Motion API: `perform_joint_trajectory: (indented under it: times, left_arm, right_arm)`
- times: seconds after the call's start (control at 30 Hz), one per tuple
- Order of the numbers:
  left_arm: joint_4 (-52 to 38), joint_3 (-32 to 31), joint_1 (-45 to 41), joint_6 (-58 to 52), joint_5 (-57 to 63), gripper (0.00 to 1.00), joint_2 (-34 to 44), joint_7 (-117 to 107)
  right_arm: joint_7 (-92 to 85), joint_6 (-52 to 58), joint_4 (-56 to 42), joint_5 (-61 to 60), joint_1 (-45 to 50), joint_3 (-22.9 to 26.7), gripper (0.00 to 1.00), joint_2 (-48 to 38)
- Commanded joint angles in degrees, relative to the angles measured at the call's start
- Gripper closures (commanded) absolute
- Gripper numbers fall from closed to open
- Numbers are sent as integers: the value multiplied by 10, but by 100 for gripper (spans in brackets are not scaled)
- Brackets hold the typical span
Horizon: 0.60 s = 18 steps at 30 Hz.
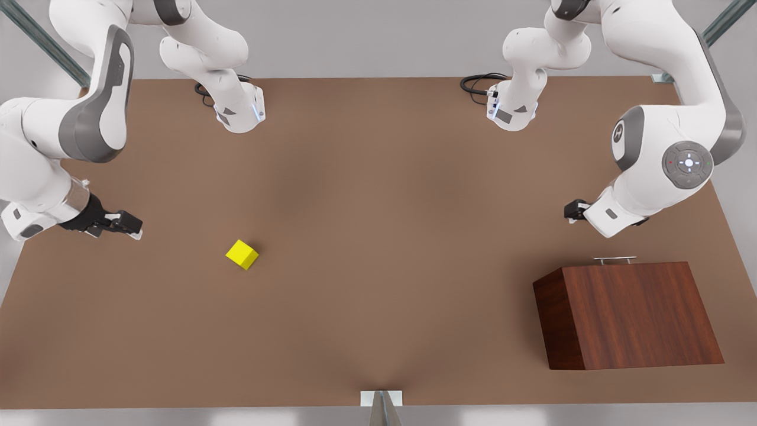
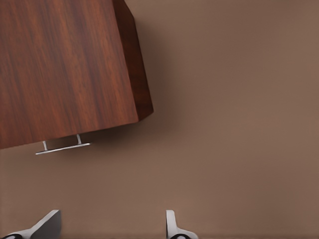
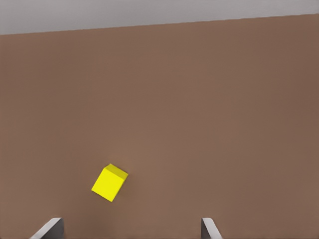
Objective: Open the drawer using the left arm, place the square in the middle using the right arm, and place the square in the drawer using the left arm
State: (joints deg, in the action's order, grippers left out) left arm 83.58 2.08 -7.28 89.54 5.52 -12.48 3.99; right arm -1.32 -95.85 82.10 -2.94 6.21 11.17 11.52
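The square (image 1: 242, 254) is a small yellow cube lying on the brown table, left of centre in the front view; the right wrist view shows the square (image 3: 109, 182) a short way ahead of that gripper. My right gripper (image 1: 127, 225) hovers open at the front view's left, apart from it, its fingertips (image 3: 50, 228) spread wide. The drawer sits flush in the dark wooden cabinet (image 1: 633, 313) at the front view's right, its silver handle (image 1: 615, 259) facing the back. My left gripper (image 1: 576, 210) hangs open just behind the handle (image 2: 62, 148), not touching it, fingertips (image 2: 172, 224) apart.
Both arm bases (image 1: 239, 112) (image 1: 511, 109) stand at the table's back edge with black cables beside them. A small metal bracket (image 1: 381, 397) sits at the front edge. Bare brown tabletop (image 1: 384, 236) stretches between the cube and the cabinet.
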Motion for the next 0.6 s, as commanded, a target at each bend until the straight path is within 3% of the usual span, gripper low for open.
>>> perform_joint_trajectory:
  times: [0.0, 0.07, 0.13, 0.23, 0.37, 0.57]
  left_arm:
    - [0, 0, 0, 0, 1, 0, 1, 0]
    - [4, 0, 0, 5, 3, 0, 3, -30]
    - [48, 20, 1, 41, 0, 0, 25, -260]
    - [234, 46, 1, 220, -2, 0, 120, -478]
    - [405, 67, 0, 402, -2, 0, 188, -597]
    - [479, 107, 0, 519, -5, 0, 166, -731]
  right_arm:
    - [0, 1, 1, 0, 0, 0, 0, -1]
    - [-2, -3, 22, 0, 4, -4, 0, -2]
    - [-1, -16, 64, -2, 7, -42, 0, -11]
    - [-78, -80, 137, -10, 11, -61, 0, -7]
    - [-153, -180, 203, -11, 11, -110, 0, 22]
    - [-314, -300, 301, -10, 10, -112, 0, 77]
